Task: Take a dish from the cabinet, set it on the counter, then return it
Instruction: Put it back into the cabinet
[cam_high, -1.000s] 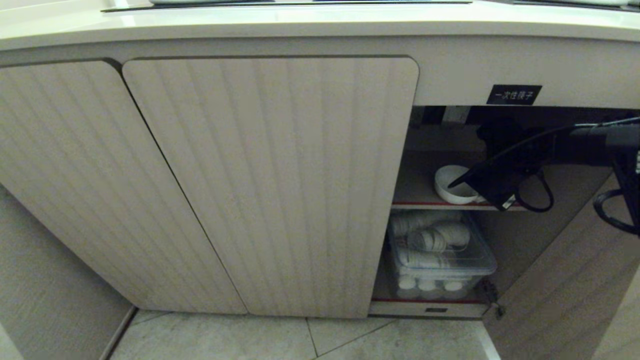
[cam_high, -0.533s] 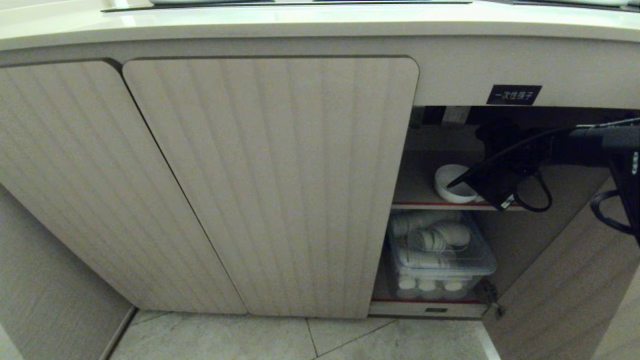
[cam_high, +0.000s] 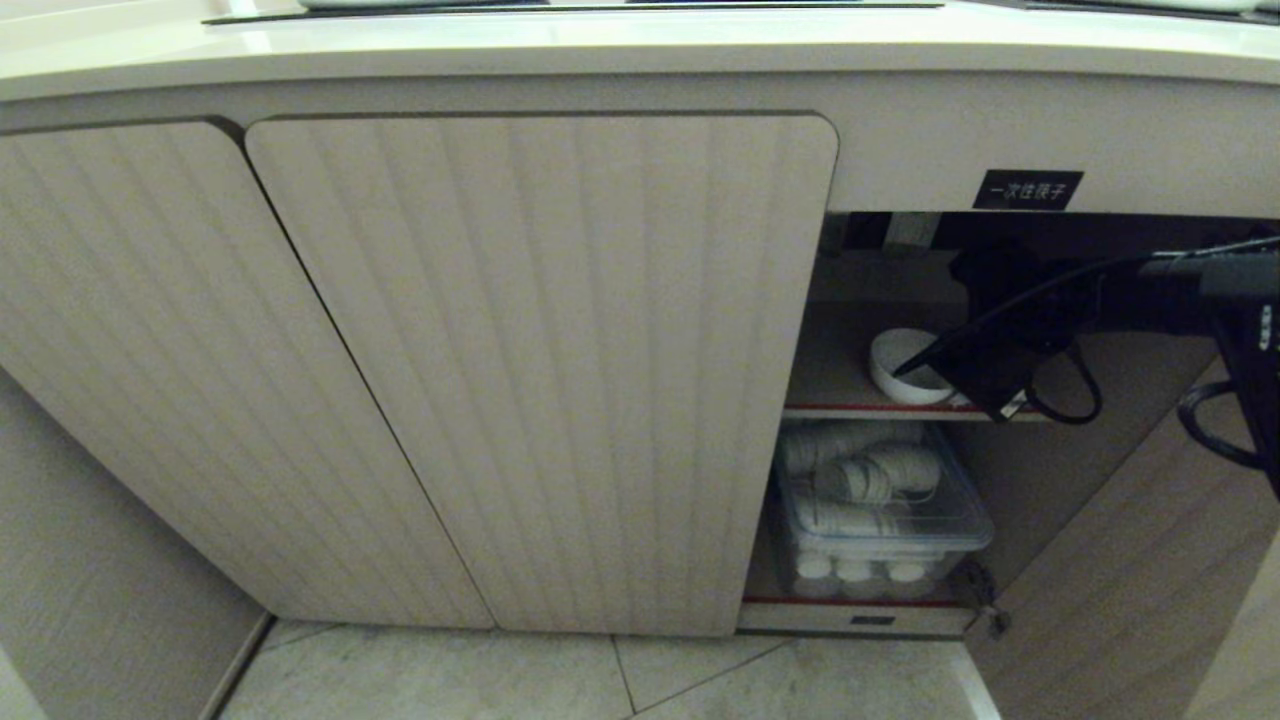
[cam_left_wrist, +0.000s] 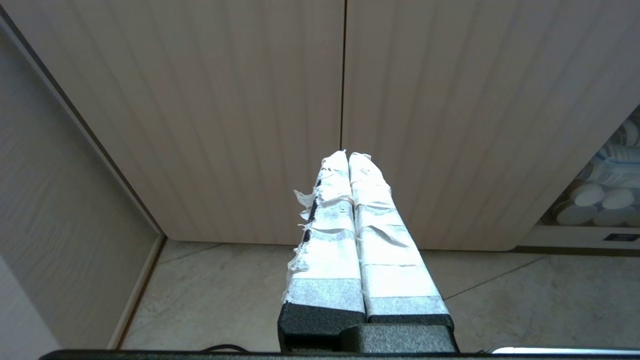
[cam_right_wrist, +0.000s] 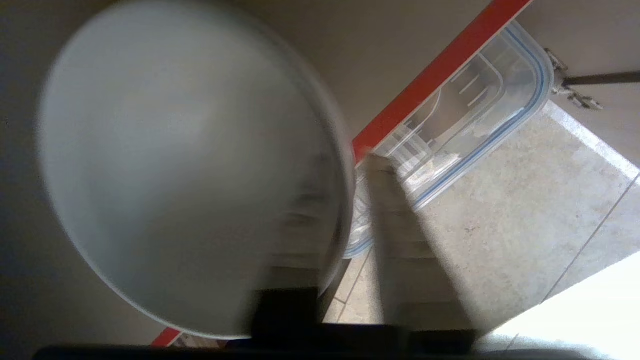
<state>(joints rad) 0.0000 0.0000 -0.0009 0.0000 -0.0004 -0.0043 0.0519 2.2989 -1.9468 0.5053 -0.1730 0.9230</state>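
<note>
We find the dish (cam_high: 893, 362) unmoved on the upper shelf (cam_high: 830, 385) of the cabinet (cam_high: 540, 350). Our right gripper (cam_right_wrist: 345, 190) straddles its rim, jaws now slightly parted, outer finger clear of it. We judge it released and the return nearly done.

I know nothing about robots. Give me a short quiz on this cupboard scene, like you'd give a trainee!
1. True or false: the dish sits on the upper shelf of the cabinet.
2. The right gripper is: A) above the counter, B) inside the open cabinet at the dish, C) down at the floor.
3. Is the left gripper open or shut?

Key: 1 true; 2 B; 3 shut.
</note>
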